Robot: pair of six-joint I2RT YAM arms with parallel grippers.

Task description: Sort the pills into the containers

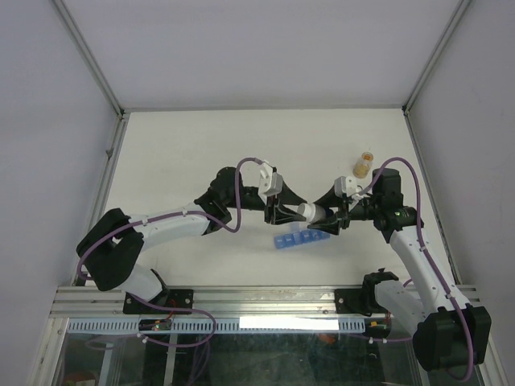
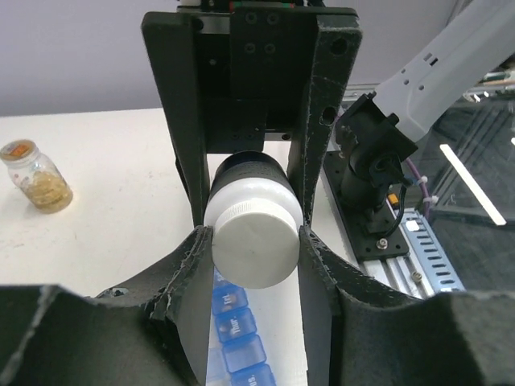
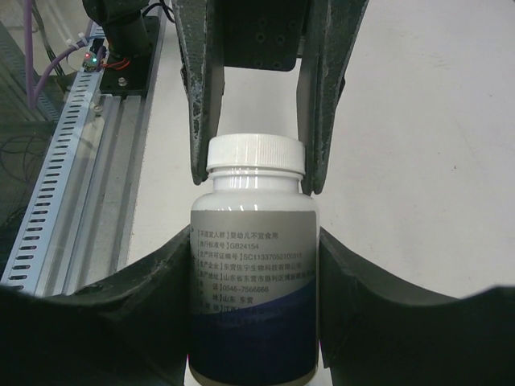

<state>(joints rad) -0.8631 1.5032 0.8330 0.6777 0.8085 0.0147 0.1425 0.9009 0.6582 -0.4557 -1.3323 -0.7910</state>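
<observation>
Desk [image 1: 201, 153]: pale, flat, walled on three sides; both arms are bolted at the near edge.

White bottle [image 1: 312, 213]: held off the desk, lying on its side between the two tools. Its cap [image 2: 253, 241] points toward the left arm. A printed label wraps the body, with a dark blue band low on it.

Right tool [image 3: 253, 269]: clenched on the bottle's body, one finger pressed against each side of the label. In the overhead view it [image 1: 334, 219] comes in from the right.

Left tool [image 2: 253, 233]: clenched on the ribbed white cap, fingers [image 2: 197, 249] tight against its rim on both sides. From the right wrist these show as two dark uprights flanking the cap. In the overhead view this tool [image 1: 291, 211] meets the bottle from the left.

Pill strip [image 1: 298, 240]: translucent blue, a row of small square cells, flat on the desk just below the held bottle and on its near side. The left wrist view catches it [image 2: 237, 330] under the cap, with day lettering on the lids. What the cells hold cannot be told.

Amber jar [image 1: 364, 164]: small and upright, on the desk beyond the right tool, well apart from the strip. It holds something tan.
</observation>
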